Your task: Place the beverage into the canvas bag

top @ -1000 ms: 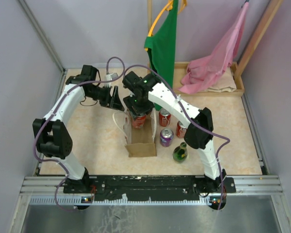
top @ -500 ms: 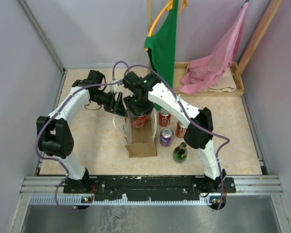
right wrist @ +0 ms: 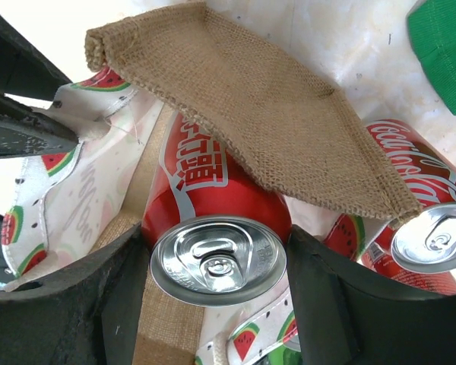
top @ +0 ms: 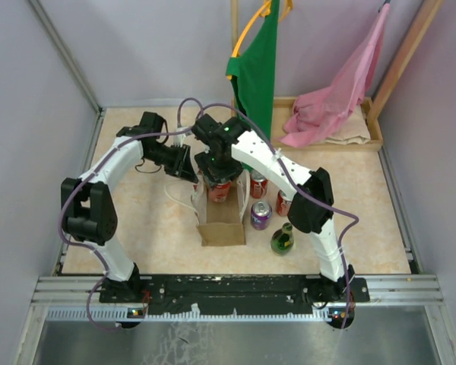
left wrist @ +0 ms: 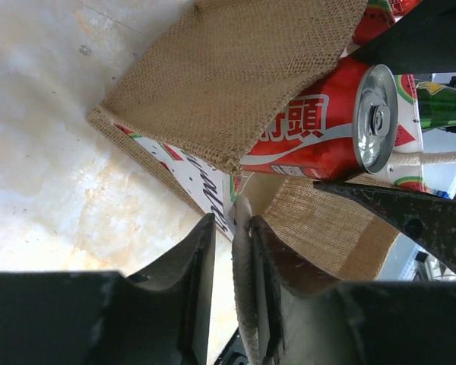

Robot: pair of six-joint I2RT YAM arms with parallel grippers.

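Note:
The canvas bag stands in the table's middle, a cream tote with watermelon print and tan burlap side panels. My right gripper is shut on a red can and holds it upright in the bag's mouth. In the right wrist view the can sits between both fingers, with the burlap panel beyond it. My left gripper is at the bag's left rim. In the left wrist view its jaws pinch the white rim strap, beside the burlap and the can.
Two more red cans, a purple can and a green bottle stand right of the bag. A green apron hangs at the back. A pink cloth lies in a wooden tray.
My left gripper has moved right to the bag's left rim and closed on it. The right gripper holds the can in about the same place, slightly lower.

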